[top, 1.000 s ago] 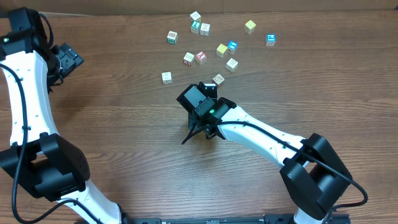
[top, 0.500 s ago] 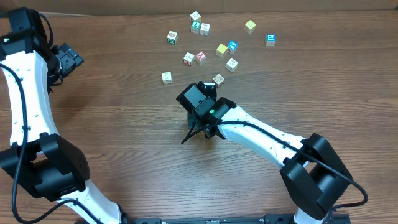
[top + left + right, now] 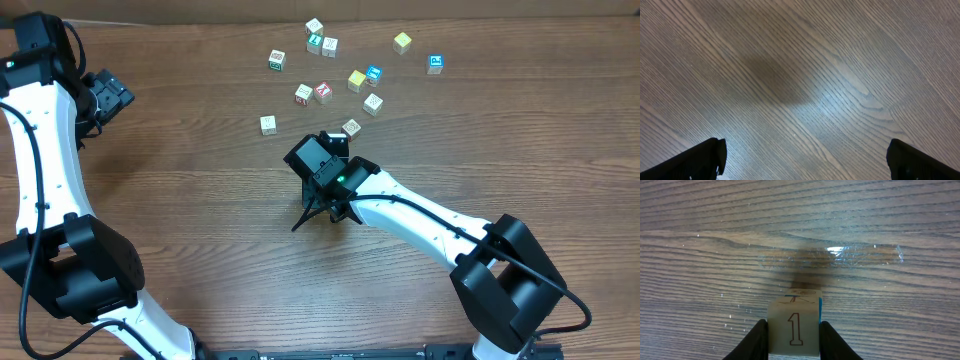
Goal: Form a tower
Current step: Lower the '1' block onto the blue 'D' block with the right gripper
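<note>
Right end effector [image 3: 794, 339] first: both fingers [image 3: 759, 336] are pressed flat against the sides of a pale cube, pinching it, with no gap on either side. That cube is what shows of the tower [image 3: 793, 316]. A printed "1" faces the wrist camera, a strip of blue runs down its right side, and a faint line drawing sits on the top face. How many cubes the column holds I cannot tell from here. Beyond it there's bare wood grain, a dark shadow and a bright streak of glare on the bench [image 3: 200, 200].

From overhead, the tower is hidden under the right wrist, which sits near the middle of the bench. The right arm [image 3: 420, 220] stretches in from the near right corner.

Toward the far edge, the loose cubes [image 3: 303, 94] are scattered singly, none stacked. One lies just beside the wrist [image 3: 351, 128] and another stands off to the left on its own [image 3: 267, 124]. A yellowish one [image 3: 402, 41] and a blue-faced one [image 3: 435, 64] sit further right, and a small cluster lies close to the far edge [image 3: 315, 41].

Over to the left end effector [image 3: 805, 155]: it's spread wide, fingertips at the bottom corners of its own view, with only wood and a soft shadow between them. Overhead puts it near the far left corner [image 3: 110, 97], well apart from every cube.
</note>
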Controlling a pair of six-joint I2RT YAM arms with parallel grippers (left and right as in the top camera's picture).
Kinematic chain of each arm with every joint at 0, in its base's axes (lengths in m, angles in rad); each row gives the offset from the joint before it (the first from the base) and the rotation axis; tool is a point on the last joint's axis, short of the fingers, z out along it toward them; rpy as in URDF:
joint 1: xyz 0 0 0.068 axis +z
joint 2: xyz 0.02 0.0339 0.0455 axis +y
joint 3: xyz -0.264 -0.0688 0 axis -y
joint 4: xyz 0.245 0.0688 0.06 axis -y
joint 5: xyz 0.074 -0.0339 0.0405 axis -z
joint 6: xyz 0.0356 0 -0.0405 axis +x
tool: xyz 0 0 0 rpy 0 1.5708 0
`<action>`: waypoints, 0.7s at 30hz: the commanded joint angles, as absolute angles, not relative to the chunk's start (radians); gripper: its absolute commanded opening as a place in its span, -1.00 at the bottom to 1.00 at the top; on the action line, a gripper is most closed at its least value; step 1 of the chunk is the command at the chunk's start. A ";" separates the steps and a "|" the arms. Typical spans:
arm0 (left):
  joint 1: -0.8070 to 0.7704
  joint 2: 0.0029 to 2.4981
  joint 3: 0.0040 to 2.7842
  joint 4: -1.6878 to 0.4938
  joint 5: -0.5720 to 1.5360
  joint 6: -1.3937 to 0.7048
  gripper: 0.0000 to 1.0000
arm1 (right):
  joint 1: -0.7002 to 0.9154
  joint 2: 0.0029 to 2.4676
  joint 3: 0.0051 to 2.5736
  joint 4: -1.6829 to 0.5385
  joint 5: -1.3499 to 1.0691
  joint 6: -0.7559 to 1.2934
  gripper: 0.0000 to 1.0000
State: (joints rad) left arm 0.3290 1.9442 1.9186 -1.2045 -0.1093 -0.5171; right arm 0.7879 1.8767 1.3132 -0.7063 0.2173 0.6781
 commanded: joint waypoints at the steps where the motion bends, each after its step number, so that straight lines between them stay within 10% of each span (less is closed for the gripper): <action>1: 0.326 1.942 1.919 -1.203 -0.115 -0.512 0.99 | 0.791 1.876 1.301 -0.705 0.236 0.690 -0.44; 21: 0.326 1.942 1.919 -1.203 -0.115 -0.512 0.99 | 0.791 1.876 1.301 -0.711 0.250 0.715 -0.45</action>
